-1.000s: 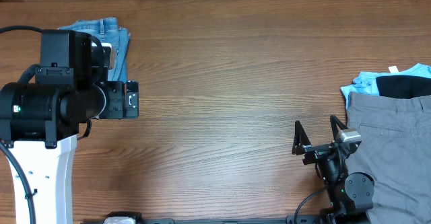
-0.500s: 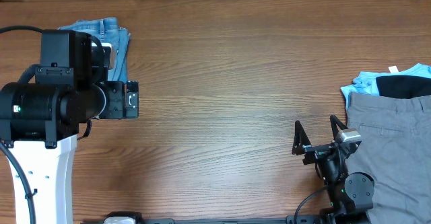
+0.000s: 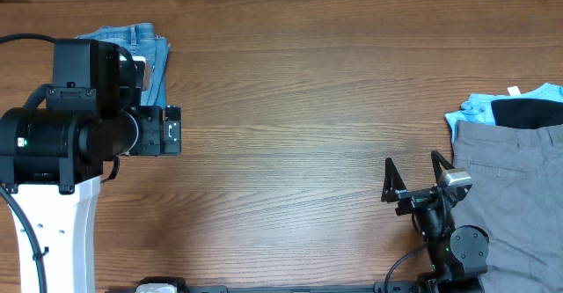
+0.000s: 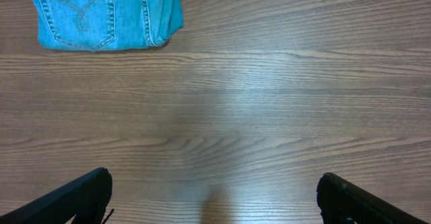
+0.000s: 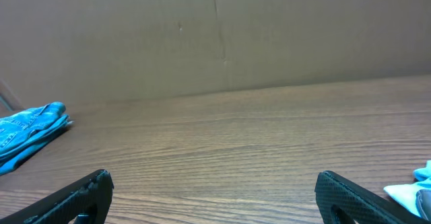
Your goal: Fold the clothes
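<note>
The folded denim jeans (image 3: 132, 45) lie as a soft rectangle at the far left of the wood-grain desk (image 3: 308, 108). The left claw (image 4: 215, 194) and right claw (image 3: 412, 177) both stand wide, holding nothing.

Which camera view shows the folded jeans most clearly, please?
The left wrist view: the jeans lie folded, pocket stitching plain. Overhead, the left arm hides part of them; the right wrist view catches only an edge.

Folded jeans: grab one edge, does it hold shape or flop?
Probably flops: the jeans are soft denim in folded layers, so one edge likely peels open. Pushed, the flat bundle should slide on the smooth table, not roll, perhaps bunching.
</note>
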